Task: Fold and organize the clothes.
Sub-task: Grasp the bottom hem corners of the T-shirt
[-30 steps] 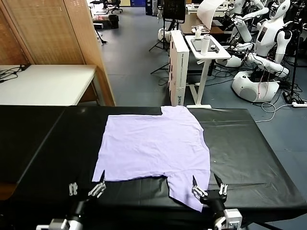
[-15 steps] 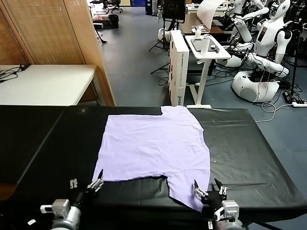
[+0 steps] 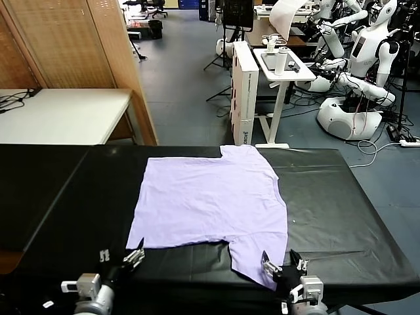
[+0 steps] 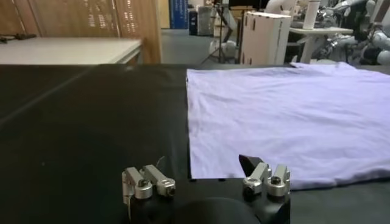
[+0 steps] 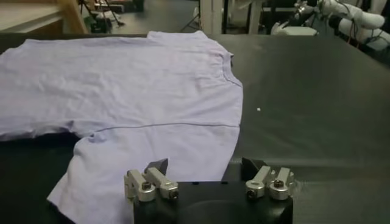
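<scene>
broadly, the lavender t-shirt (image 3: 210,207) lies flat across the middle of the black table (image 3: 341,197), one sleeve reaching the far edge and the other sleeve hanging toward the near edge on the right. the left gripper (image 3: 121,257) sits at the near edge just beside the shirt's near left corner, fingers spread wide with nothing between them. the right gripper (image 3: 282,266) sits at the near edge at the tip of the near sleeve, also spread wide and empty.

the left wrist view gives what the head view cannot: the left gripper (image 4: 205,181) is low over the black cover, one fingertip just at the shirt's (image 4: 286,115) hem and the other out over bare table (image 4: 79,122). the right wrist view shows the right gripper (image 5: 209,181) straddling the sleeve's edge, one finger over the lavender cloth (image 5: 134,91), the other over bare table (image 5: 317,103); it also shows the neckline, which the head view barely resolves. the head view and the left wrist view both take in the white cart (image 3: 283,69) and the wooden screen (image 3: 85,59) beyond the table.
</scene>
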You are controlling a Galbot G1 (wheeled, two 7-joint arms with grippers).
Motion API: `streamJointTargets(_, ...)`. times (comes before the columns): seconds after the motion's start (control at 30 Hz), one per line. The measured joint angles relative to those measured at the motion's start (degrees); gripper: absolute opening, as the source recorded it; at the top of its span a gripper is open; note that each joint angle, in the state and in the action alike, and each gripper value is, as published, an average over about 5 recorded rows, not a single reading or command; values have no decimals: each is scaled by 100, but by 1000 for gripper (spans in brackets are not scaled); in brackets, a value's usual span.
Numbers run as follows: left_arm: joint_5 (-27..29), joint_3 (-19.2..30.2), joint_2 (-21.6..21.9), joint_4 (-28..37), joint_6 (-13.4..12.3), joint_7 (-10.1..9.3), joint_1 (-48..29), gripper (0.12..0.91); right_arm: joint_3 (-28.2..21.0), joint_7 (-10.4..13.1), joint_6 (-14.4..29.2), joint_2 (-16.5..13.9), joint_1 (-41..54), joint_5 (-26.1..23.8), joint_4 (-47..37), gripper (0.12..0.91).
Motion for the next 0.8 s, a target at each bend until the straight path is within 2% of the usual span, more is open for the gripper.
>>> streamJointTargets(0.17, -51, 35, -17, -77, 53, 41, 67, 358, -4, 10, 4, 1, -20, 1, 6, 661)
streamJointTargets(0.27, -65, 52, -26, -114, 96, 45, 96, 230, -8, 13, 5, 3, -31, 2, 15, 563)
streamJointTargets(0.6, -165, 65, -26, -255, 282, 66, 173, 150, -8, 20, 3, 10, -35, 3, 27, 315)
streamJointTargets(0.8, -241, 65, -12, -304, 358, 92, 164, 146, -4, 23, 1, 10, -37, 2, 34, 189)
